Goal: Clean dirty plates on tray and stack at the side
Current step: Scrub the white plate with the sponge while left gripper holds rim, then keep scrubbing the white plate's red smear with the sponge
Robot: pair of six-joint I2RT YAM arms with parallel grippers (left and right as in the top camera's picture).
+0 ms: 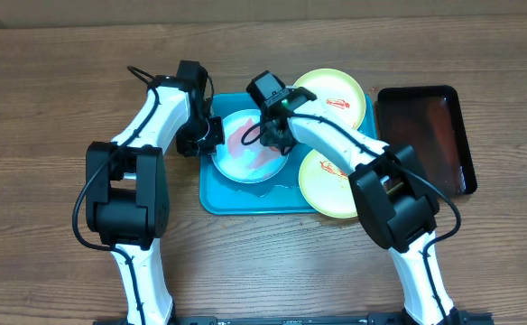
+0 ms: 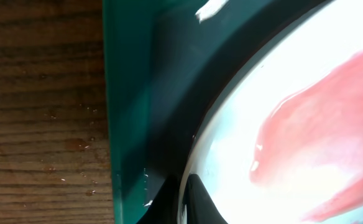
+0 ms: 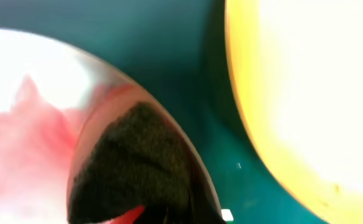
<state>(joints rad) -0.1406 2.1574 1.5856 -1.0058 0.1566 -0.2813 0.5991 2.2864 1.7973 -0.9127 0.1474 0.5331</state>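
The pale blue-white plate [image 1: 245, 155] lies at the left of the turquoise tray [image 1: 245, 200], smeared with red sauce. My left gripper [image 1: 211, 135] is shut on its left rim; in the left wrist view the rim passes between the fingers [image 2: 184, 199], with the plate [image 2: 306, 68] and the tray [image 2: 138, 93] beside them. My right gripper [image 1: 274, 131] is shut on a dark sponge [image 3: 138, 158] and presses it on the same plate [image 3: 20, 81]. Two pale yellow-green plates with red smears lie at the tray's back right [image 1: 331, 90] and front right [image 1: 322, 181]; one shows in the right wrist view [image 3: 318, 81].
A smaller glossy black tray [image 1: 426, 135] lies on the wooden table [image 1: 56, 108] to the right of the plates. Small water drops dot the wood [image 2: 76, 146] left of the turquoise tray.
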